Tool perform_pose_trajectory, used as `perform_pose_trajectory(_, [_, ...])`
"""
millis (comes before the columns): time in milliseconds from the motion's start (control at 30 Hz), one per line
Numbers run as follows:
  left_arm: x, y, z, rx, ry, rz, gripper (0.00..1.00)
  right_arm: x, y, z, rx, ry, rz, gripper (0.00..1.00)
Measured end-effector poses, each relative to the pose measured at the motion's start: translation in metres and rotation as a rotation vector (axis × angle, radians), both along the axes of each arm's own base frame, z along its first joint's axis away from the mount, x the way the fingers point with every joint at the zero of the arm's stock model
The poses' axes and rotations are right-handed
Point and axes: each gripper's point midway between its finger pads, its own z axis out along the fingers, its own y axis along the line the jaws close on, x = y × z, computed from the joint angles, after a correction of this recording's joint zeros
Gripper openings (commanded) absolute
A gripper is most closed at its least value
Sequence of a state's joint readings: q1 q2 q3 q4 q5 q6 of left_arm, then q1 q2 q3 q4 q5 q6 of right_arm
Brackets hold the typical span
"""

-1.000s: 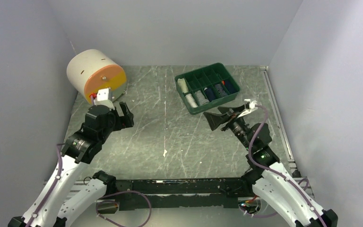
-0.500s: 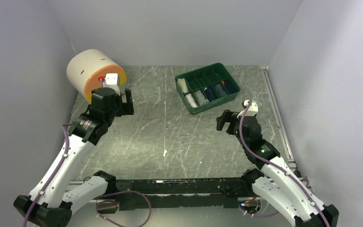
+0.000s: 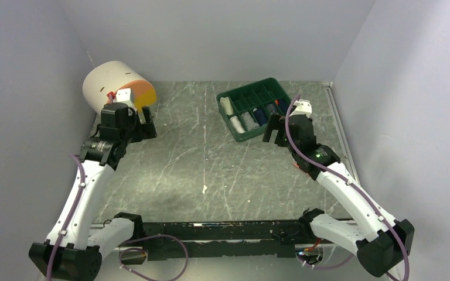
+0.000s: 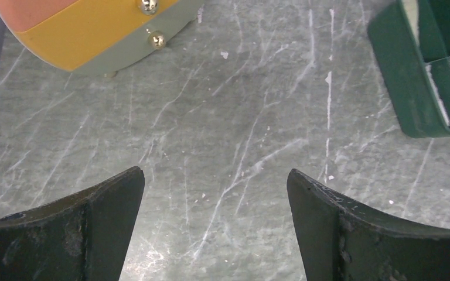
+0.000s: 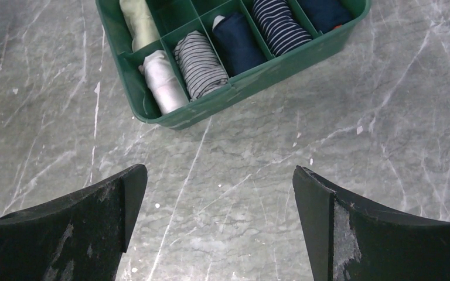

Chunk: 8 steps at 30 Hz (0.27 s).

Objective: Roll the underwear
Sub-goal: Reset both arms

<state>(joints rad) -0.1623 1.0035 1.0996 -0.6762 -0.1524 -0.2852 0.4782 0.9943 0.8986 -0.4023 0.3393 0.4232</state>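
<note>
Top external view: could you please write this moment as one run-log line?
left gripper: open, by orange-faced drum | right gripper: open, by green tray | rolled underwear: in tray compartments | held: nothing

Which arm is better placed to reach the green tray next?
Right: the right gripper, open, hovers beside the green tray; the left gripper, also open, is across the table by the round drum.

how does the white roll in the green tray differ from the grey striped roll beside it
The white roll is plain and looks slimmer; the grey striped roll carries thin dark stripes. The white roll fills the end compartment of the green tray; the grey striped roll sits one compartment in. Both are rolled cloth, lying parallel in the same row.
</note>
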Motion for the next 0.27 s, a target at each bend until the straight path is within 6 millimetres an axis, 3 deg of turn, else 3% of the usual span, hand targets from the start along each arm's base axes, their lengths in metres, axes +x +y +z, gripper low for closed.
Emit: perform_pose_trajectory(267, [-0.008,-0.006,0.01,-0.049,-0.029,-0.016,0.96,-0.006,0.004,0.018,0.046,-0.063,0.036,1.0])
